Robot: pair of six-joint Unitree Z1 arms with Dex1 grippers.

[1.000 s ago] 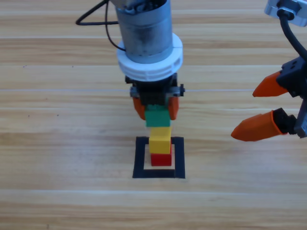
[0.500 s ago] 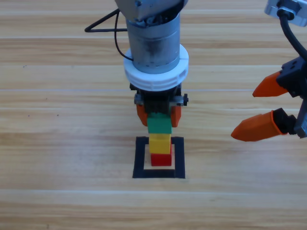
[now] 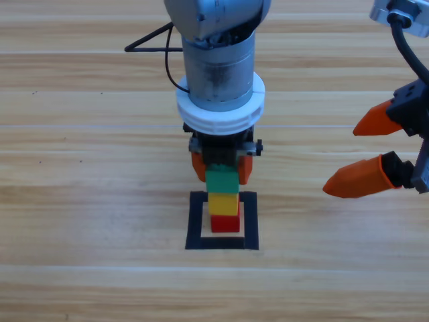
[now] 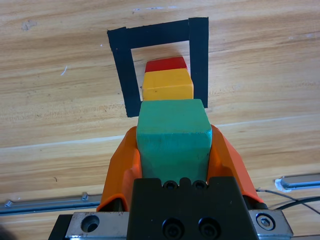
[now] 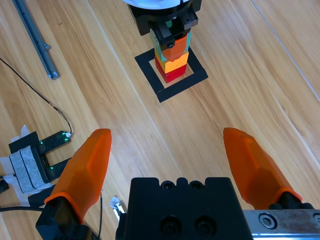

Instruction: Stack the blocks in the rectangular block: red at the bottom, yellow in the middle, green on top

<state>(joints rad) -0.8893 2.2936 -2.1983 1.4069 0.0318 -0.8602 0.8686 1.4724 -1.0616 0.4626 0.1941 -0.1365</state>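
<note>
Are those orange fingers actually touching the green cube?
Touching. The left wrist view shows the left gripper with an orange finger pressed flat against each side of the green cube, no gap visible.

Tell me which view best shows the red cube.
The high view: the red cube shows its front face inside the tape outline. The left wrist view shows only its top sliver behind yellow; the right wrist view shows it small and distant.

Green cube (image 3: 222,181), yellow cube (image 3: 224,203), red cube (image 3: 225,223), black tape outline (image 3: 196,221), orange-jawed hands, pale wood-grain table (image 3: 87,201)
</note>
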